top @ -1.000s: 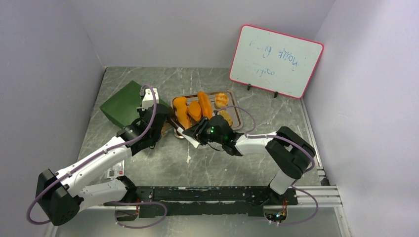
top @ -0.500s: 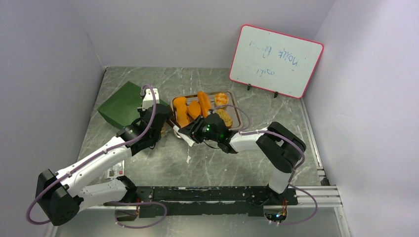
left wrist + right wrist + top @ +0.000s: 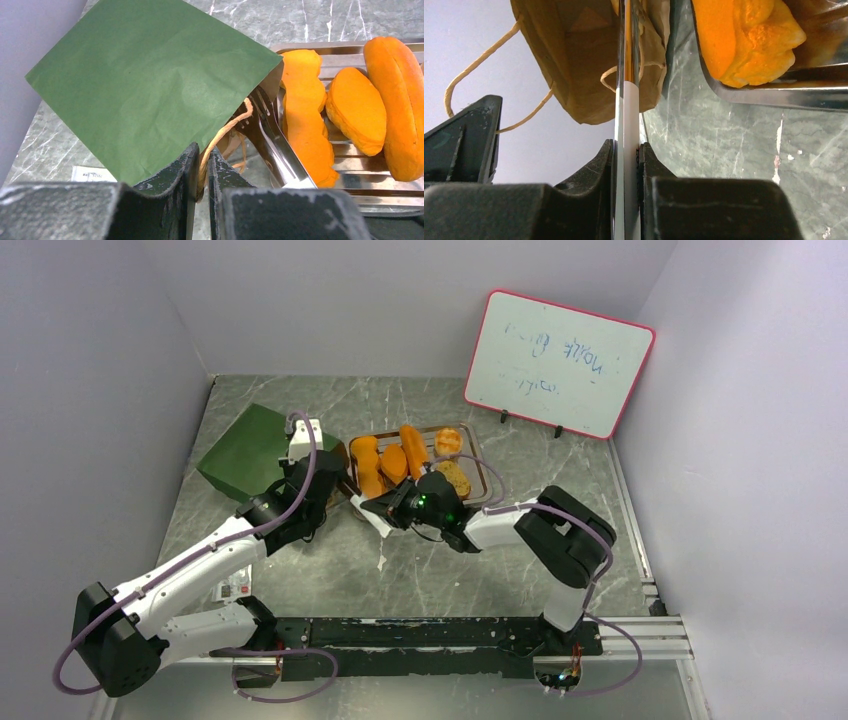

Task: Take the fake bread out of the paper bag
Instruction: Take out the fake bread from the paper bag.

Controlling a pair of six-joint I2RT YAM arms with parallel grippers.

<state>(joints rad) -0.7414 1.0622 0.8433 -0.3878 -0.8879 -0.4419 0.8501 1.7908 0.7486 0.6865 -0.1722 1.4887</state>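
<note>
Fake bread [image 3: 385,462] on the tray [image 3: 330,46], paper bag [image 3: 240,448] lying on its side just beside it on the table [image 3: 450,570].
Your left fingers [image 3: 175,200] pinch the bag's cord handle [image 3: 220,137]; your right fingers [image 3: 594,192] clamp the tongs [image 3: 626,125], tips at the bag's mouth.

Left fingers [image 3: 172,187], right fingers [image 3: 596,172], both pinched together

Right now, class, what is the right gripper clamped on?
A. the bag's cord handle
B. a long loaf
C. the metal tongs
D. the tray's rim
C: the right wrist view shows the right gripper pinching the metal tongs, whose arms point into the mouth of the paper bag.
</note>
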